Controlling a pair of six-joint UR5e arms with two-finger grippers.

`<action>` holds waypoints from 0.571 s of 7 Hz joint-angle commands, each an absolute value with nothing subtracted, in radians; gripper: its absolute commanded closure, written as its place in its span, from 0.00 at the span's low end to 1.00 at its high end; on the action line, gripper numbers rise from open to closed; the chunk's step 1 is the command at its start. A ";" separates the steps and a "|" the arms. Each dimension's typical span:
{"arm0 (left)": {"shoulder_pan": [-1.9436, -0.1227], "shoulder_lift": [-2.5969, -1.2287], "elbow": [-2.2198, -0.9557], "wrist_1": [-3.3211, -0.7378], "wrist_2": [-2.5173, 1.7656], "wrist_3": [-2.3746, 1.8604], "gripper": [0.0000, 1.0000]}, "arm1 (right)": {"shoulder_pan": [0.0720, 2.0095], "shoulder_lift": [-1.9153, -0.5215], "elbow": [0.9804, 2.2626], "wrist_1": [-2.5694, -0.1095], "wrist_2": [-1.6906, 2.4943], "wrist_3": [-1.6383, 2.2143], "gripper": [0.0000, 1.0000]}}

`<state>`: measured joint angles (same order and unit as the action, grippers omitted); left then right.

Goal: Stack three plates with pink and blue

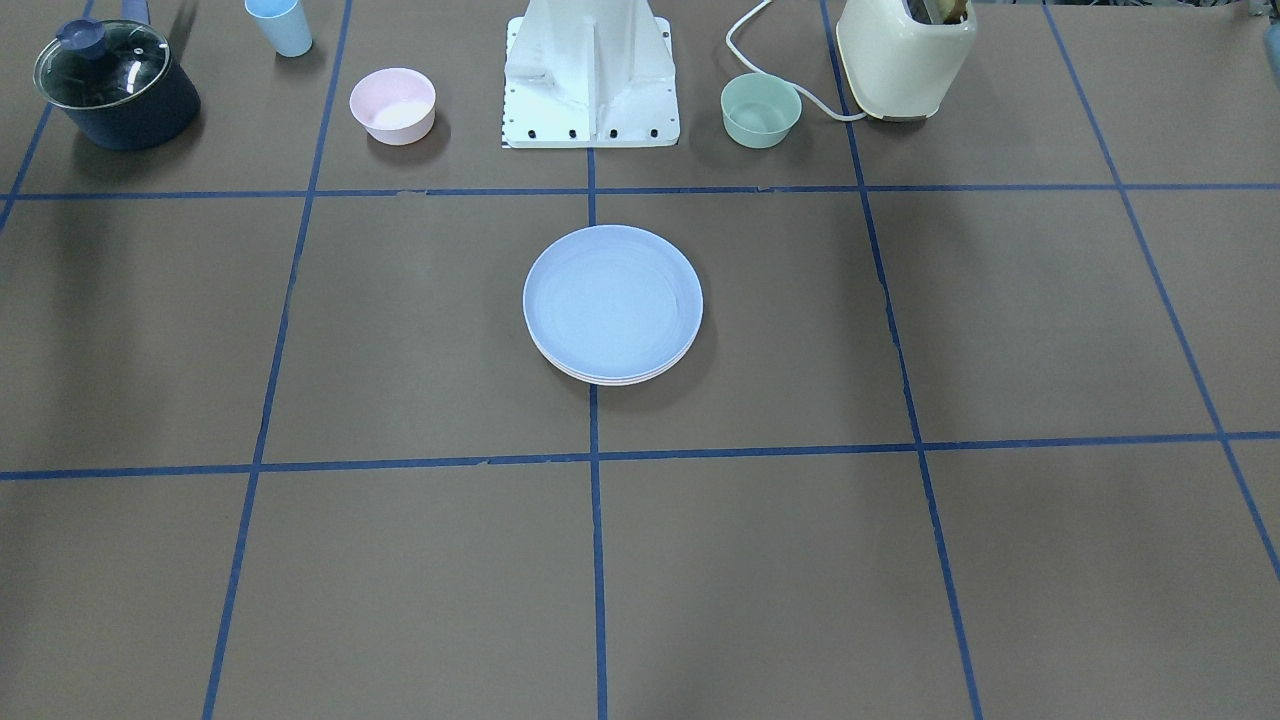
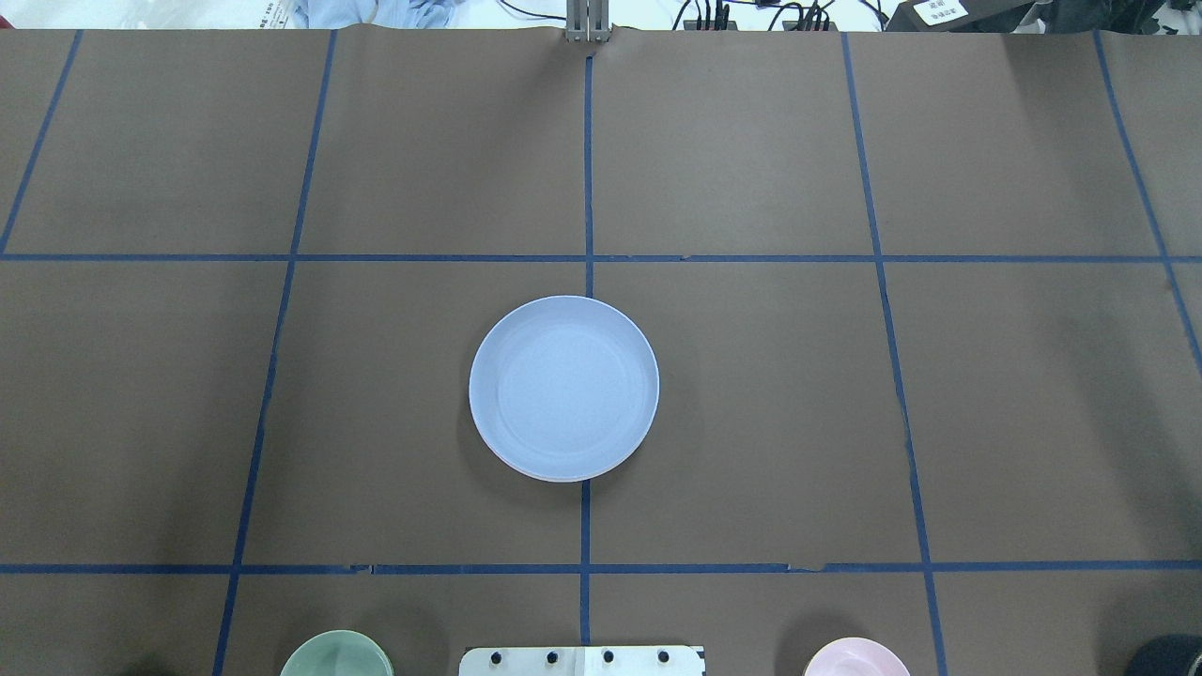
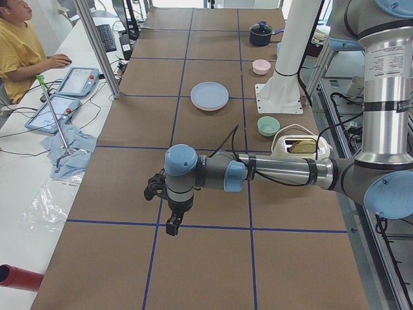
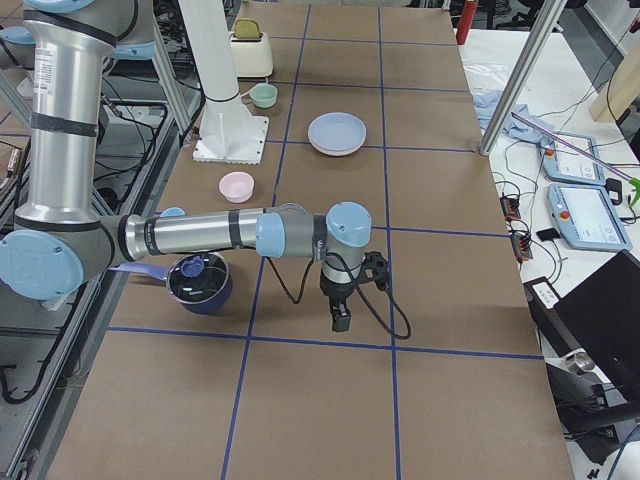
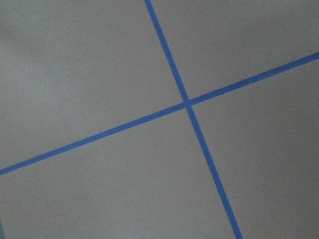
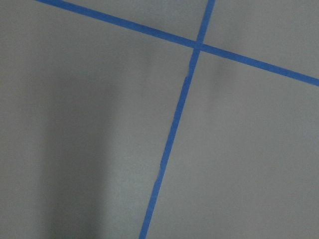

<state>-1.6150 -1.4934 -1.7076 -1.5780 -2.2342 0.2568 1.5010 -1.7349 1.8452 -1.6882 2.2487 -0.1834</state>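
Hidden / unreadable
Top blue plate covers the lower plates; only rim slivers show at its 6 o'clock, colours unclear. Side views only: left tool, right tool, jaw state unreadable.

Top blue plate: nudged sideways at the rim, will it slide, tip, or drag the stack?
Probably stiff: the blue plate keeps a crisp round rim. It sits nested on the plates beneath, so a push likely drags them too. Shallow, flat: unlikely to tip.

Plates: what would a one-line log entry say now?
stack: blue plate on top, paler rims beneath | spot: table centre | left arm, right arm: away from stack
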 commanded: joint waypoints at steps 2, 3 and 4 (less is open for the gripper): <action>-1.652 -1.488 -1.720 -1.542 -2.306 0.178 0.00 | 1.554 -1.772 1.862 -1.686 2.270 -0.179 0.00; -1.649 -1.493 -1.717 -1.545 -2.299 0.176 0.00 | 1.552 -1.770 1.856 -1.662 2.270 -0.176 0.00; -1.649 -1.488 -1.698 -1.549 -2.307 0.179 0.00 | 1.552 -1.773 1.852 -1.646 2.270 -0.175 0.00</action>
<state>-1.6495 -1.4897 -1.7118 -1.5447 -2.3017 0.1805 1.5519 -1.7714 1.8568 -1.6655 2.2698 -0.1770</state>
